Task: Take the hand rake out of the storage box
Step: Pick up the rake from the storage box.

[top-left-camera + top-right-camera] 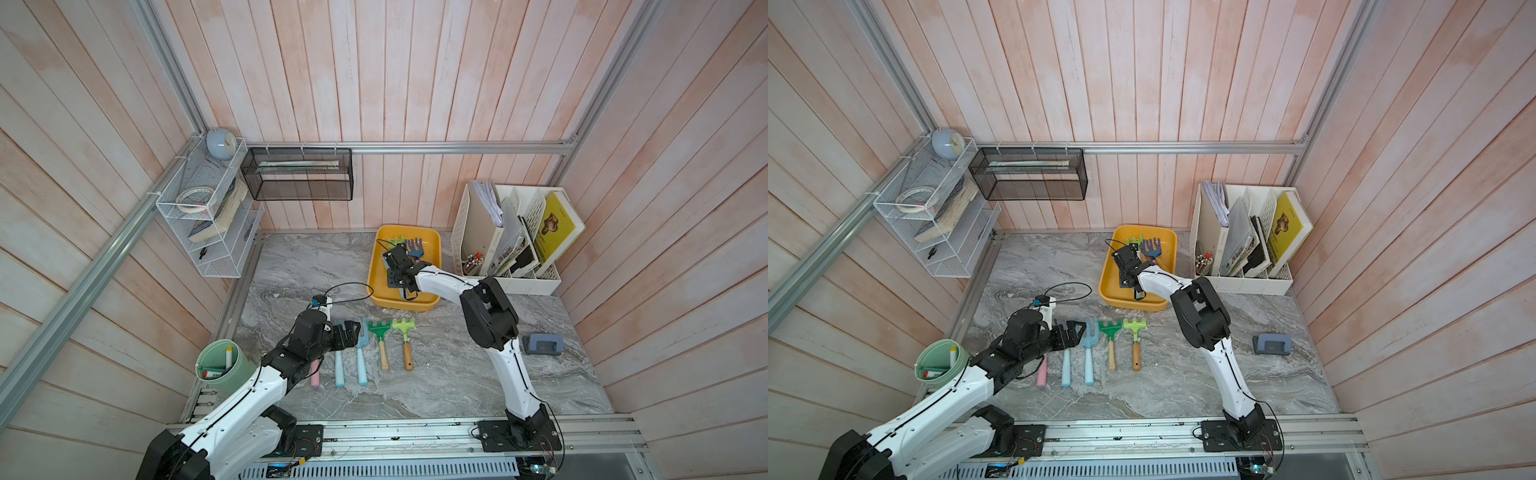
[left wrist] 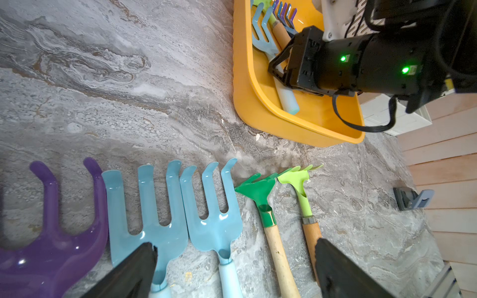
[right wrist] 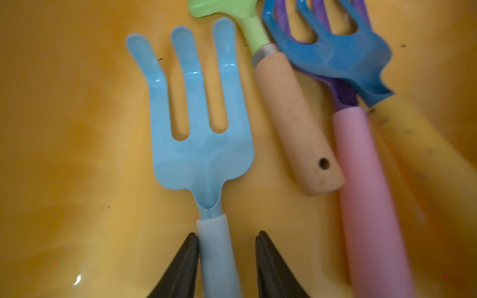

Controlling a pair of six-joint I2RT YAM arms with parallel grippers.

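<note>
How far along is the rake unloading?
Done: five rakes lie in a row on the table. In hand: the right tool straddles the handle of the light blue rake inside the storage box, one finger touching, a gap at the other; not gripped yet. Remaining: lift it out; three more rakes lie beside it.

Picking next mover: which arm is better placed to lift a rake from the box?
Right. The right tool straddles the light-blue rake's handle inside the box; the left tool hangs open over rakes lying on the table.
</note>
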